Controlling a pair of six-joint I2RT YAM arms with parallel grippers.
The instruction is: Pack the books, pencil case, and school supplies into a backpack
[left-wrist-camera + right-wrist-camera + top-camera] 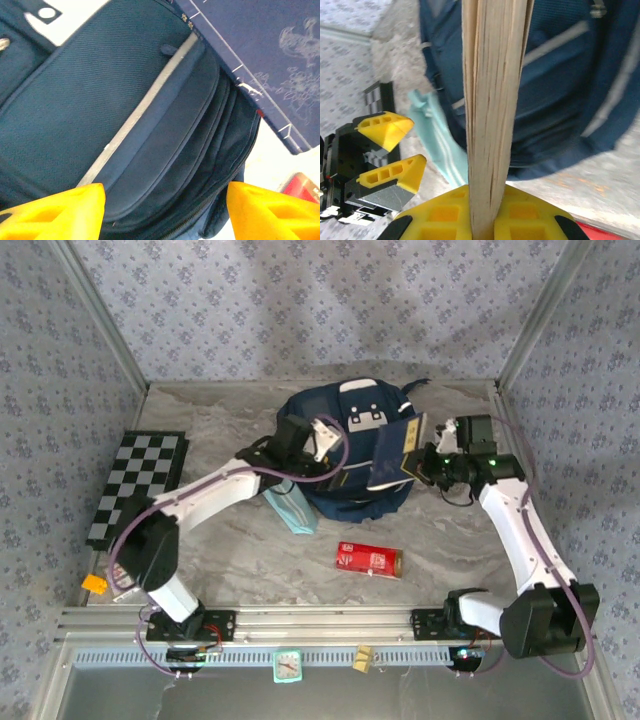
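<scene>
- One backpack [350, 430], navy with a thin white stripe, lies in the middle of the worktop [220, 420], towards the far edge.
- Two arms reach in from the near edge, one on each side of the backpack.
- The left arm's fingers [65, 212] stand wide apart with nothing between them. They hover just above the backpack's striped front [100, 100], on its left side. The two yellow tips can be seen spread from the other wrist as well [390, 127].
- The right arm's fingers [435, 220] are clamped on the books [393, 452], which stand on edge over the backpack's right side, with a navy cover facing out.
- Up close the books [492, 100] show as a tight pack of pale page edges. I cannot count how many books are in it.
- One pencil case [290, 508], pale blue-teal, lies against the backpack's near-left side, partly tucked beneath it.
- One red box [367, 559] with white markings lies flat nearer the near edge, about the middle, clear of the backpack.
- One chessboard [135, 488] lies along the left edge.
- One small orange piece [95, 583] sits by the near-left corner.
</scene>
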